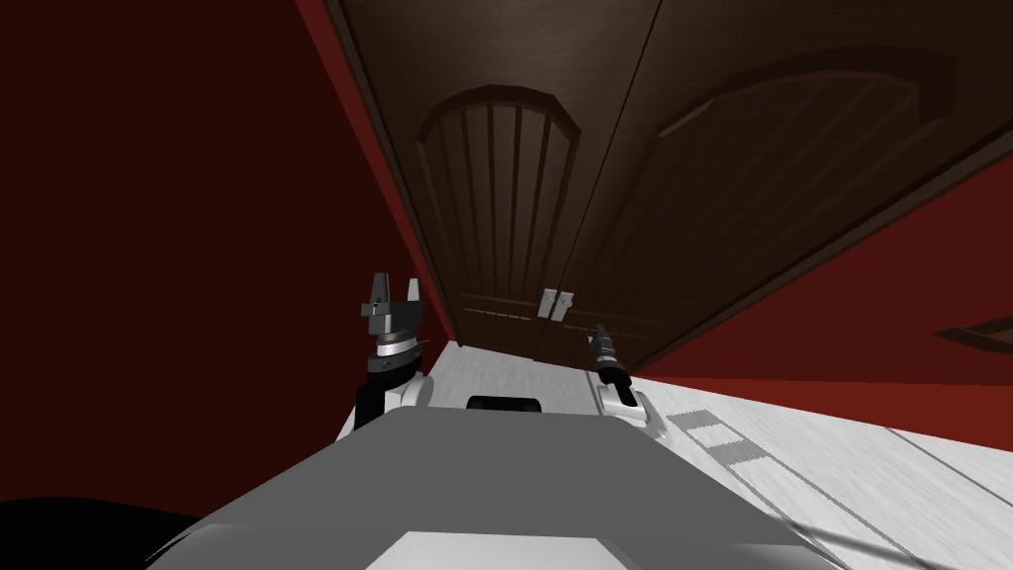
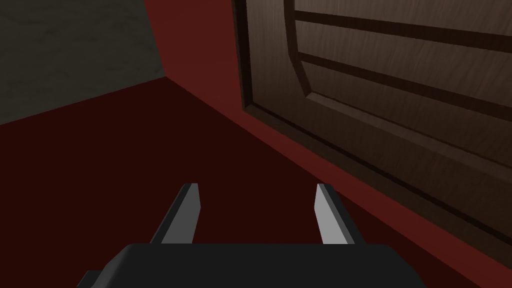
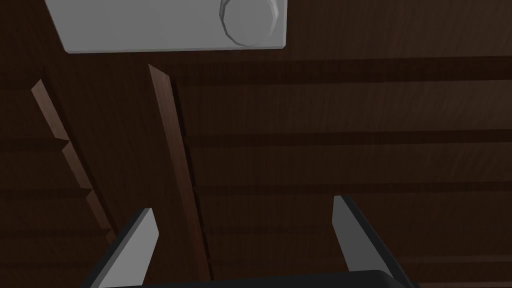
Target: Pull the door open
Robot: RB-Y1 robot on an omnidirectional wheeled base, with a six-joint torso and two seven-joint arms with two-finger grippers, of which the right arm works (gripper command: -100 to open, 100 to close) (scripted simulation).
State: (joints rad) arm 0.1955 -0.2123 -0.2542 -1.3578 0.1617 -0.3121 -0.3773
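A dark brown double door (image 1: 514, 198) with arched panels stands straight ahead. Two light grey handles (image 1: 556, 303) sit side by side at the seam between its leaves. My right gripper (image 1: 599, 338) is just short of the door, a little below those handles. In the right wrist view its fingers (image 3: 145, 240) stand open around nothing, facing the brown panel (image 3: 325, 160), with a grey handle plate (image 3: 150, 27) and round knob (image 3: 250, 19) beyond the tips. My left gripper (image 1: 396, 293) is held up, open, by the door's left frame; in its wrist view the gripper (image 2: 257, 210) is empty.
Dark red walls (image 1: 178, 247) flank the door on both sides. The floor (image 1: 871, 475) is white, with small grey patches (image 1: 717, 435) to my right. A black area (image 1: 59, 534) lies at the lower left. The left hand faces the red wall (image 2: 125, 165) beside the door's edge (image 2: 400, 90).
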